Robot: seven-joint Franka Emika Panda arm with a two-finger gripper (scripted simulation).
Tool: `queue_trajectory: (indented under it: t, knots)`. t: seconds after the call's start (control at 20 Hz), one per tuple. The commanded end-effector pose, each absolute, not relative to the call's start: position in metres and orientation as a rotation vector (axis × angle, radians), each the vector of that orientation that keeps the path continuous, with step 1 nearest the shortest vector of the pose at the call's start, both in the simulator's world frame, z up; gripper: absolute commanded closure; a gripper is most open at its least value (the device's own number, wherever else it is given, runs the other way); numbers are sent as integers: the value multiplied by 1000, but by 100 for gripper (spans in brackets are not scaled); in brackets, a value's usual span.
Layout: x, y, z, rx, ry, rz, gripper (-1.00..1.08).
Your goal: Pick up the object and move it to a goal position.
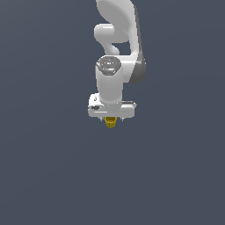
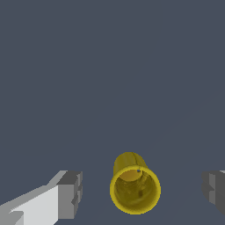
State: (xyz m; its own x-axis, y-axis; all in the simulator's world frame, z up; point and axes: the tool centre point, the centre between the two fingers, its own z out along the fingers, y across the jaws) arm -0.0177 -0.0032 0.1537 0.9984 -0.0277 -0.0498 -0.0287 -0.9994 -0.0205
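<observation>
In the exterior view, the white Panda arm (image 1: 117, 52) reaches down from the upper part of the frame, its wrist pointing straight down over a plain dark grey-blue floor (image 1: 48, 176). The gripper (image 1: 111, 117) hangs at the arm's lower end, and the small mustard-yellow cup (image 1: 110, 122) shows just beneath the gripper's broad white body, centred under it. From this view I cannot tell whether the fingers touch the cup or how far it sits above the floor.

In the wrist view, the cup (image 2: 135, 190) appears with its open rim facing the camera, its hollow interior visible. It lies between the two grey fingertips (image 2: 70, 193), with a clear gap of floor on either side of the cup. The jaws stand wide apart, touching nothing.
</observation>
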Motion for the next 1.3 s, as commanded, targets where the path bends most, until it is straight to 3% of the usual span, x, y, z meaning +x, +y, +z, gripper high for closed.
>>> queue_trajectory:
  t: [0.0,0.65,1.25]
  knots:
    - [-16,-6,156,-3115,52,71,-92]
    - [-20,-6,151,-3118,-24,67,-92]
    - [-41,-10,130,-3101,-403,42,-92]
